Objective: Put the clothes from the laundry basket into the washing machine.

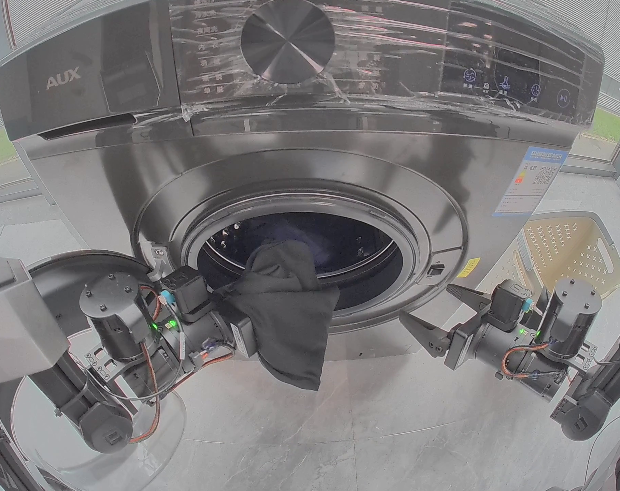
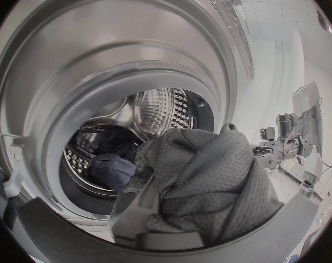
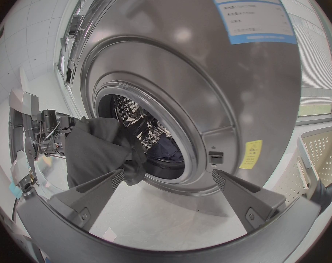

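Note:
The washing machine has its door open, and its drum opening faces me. My left gripper is shut on a black garment just in front of the opening's lower left rim. The cloth drapes over the fingers and hangs below the rim. In the left wrist view the black garment covers the gripper. A navy garment lies inside the drum. My right gripper is open and holds nothing, low in front of the machine's right side. The right gripper points toward the opening.
A cream laundry basket stands on the floor to the right of the machine, behind my right arm. The open round door lies on the left, under my left arm. Bare grey floor stretches in front of the machine.

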`<state>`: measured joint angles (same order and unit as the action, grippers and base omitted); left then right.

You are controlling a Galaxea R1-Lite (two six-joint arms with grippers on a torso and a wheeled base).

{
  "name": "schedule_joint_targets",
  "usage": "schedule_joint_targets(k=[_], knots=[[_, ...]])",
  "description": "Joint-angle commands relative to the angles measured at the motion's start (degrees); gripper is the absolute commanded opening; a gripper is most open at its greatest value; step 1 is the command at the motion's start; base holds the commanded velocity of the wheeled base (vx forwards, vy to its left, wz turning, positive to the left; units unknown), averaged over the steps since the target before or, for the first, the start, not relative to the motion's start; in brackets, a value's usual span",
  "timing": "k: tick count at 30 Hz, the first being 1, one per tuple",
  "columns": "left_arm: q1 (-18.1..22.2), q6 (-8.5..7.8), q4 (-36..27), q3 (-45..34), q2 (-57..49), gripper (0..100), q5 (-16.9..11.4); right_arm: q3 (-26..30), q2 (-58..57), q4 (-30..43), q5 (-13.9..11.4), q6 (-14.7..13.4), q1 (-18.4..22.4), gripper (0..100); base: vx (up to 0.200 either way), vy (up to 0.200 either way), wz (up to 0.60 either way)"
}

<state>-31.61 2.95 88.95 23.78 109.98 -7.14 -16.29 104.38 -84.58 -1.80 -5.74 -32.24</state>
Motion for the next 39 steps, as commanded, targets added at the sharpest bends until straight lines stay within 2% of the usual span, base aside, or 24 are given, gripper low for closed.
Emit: schedule_joint_targets(k=[1,3,4,5,12,13,17,21,27,30,33,39], knots=[[-3.6,0.13,0.4,-0.2,1.4,0,0.6,0.2,0.0,0.1,0.2,-0.1,-1.3,100,0.000,0.000,0.00],[-5.4,-0.14,0.5,1.1,4.8,0,3.3,0.3,-0.3,0.4,0.8,-0.2,-2.2,100,0.000,0.000,0.00],[-5.8,0.30,0.5,2.5,5.9,0,4.6,0.4,-0.4,0.5,1.3,-0.3,-2.4,100,0.000,0.000,0.00],[-5.8,0.83,0.5,3.6,6.6,0,4.8,0.5,-0.5,0.5,1.5,-0.3,-2.5,100,0.000,0.000,0.00],[-5.0,0.21,0.3,10.8,11.4,0,4.4,2.1,-0.8,0.1,1.3,-0.1,-2.6,100,0.000,0.000,0.00],[-4.4,0.48,0.3,15.6,15.7,0,4.2,2.3,-0.8,0.0,1.3,-0.1,-3.0,100,0.000,0.000,0.00],[-3.6,1.00,0.3,21.7,20.3,0,2.4,2.6,-0.2,-0.1,1.1,-0.2,-2.6,100,0.000,0.000,0.00],[-3.1,1.27,0.2,31.2,26.1,0,2.7,3.5,-0.7,-0.1,1.0,-0.1,-2.6,100,0.000,0.000,0.00],[-1.6,1.62,-0.6,37.6,30.4,0,3.5,4.8,-0.7,-0.1,1.3,-0.1,-3.9,100,0.000,0.000,0.00],[-1.8,1.62,-2.9,39.5,30.7,0,4.9,4.7,-0.4,-0.1,1.2,-0.1,-4.1,100,0.000,0.000,0.00],[-1.2,1.62,-9.4,46.0,31.4,0,6.2,4.7,0.0,-0.1,1.2,-0.1,-4.1,100,0.000,0.000,0.00],[0.3,1.53,-20.6,56.1,33.8,0,6.2,4.9,0.0,0.1,1.2,-0.1,-4.3,100,0.000,0.000,0.00]])
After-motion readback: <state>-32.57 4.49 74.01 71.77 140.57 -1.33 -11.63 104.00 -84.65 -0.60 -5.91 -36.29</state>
